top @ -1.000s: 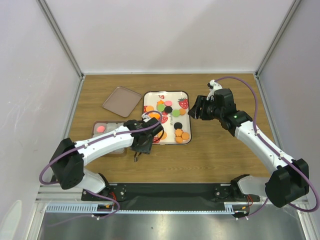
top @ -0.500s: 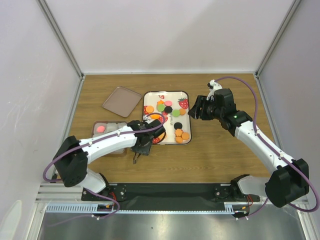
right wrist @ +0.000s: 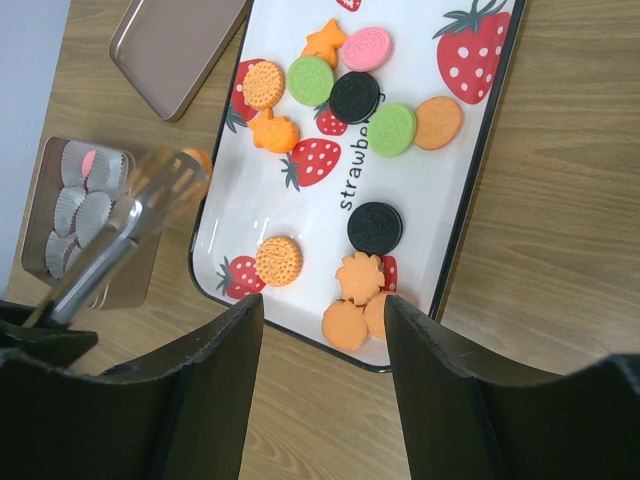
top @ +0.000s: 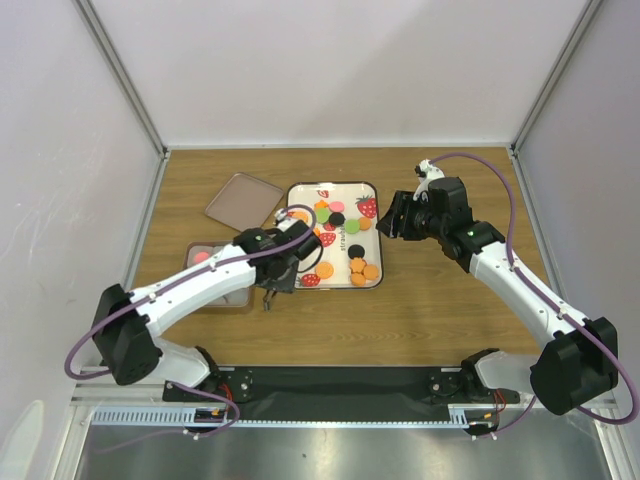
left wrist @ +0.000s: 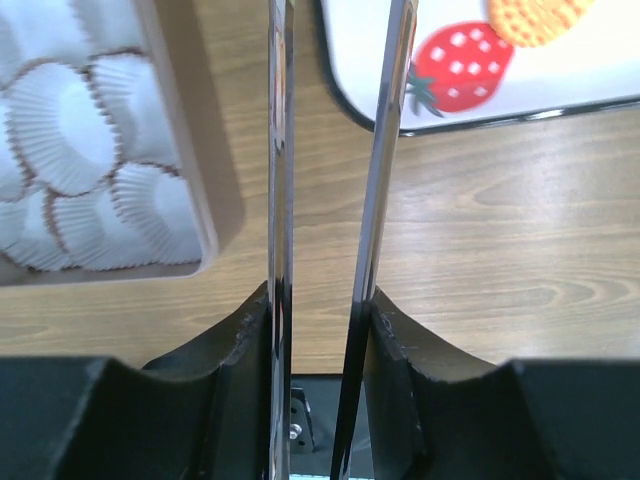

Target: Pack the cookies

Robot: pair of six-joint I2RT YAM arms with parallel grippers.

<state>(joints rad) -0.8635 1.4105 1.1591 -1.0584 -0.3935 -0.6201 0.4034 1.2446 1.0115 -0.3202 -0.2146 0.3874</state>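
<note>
Cookies (top: pixel 340 235), orange, pink, green and black discs, lie on the white strawberry tray (top: pixel 372 205), also in the right wrist view (right wrist: pixel 355 97). One pink cookie (top: pixel 200 257) sits in the brown box (top: pixel 243 299) of paper cups (left wrist: pixel 70 130). My left gripper (top: pixel 275 270) is shut on metal tongs (left wrist: pixel 385 130) between box and tray. An orange cookie (right wrist: pixel 197 158) shows at the blurred tongs tip; I cannot tell whether it is gripped. My right gripper (top: pixel 395 215) is open and empty above the tray's right edge (right wrist: pixel 320 300).
The box's brown lid (top: pixel 243 200) lies on the wooden table behind the box, also in the right wrist view (right wrist: pixel 175 40). White walls stand on three sides. The black mounting strip (top: pixel 340 385) runs along the near edge.
My left gripper has moved up and slightly back with the tongs, between the tray's front-left corner and the box. The right arm has not moved.
</note>
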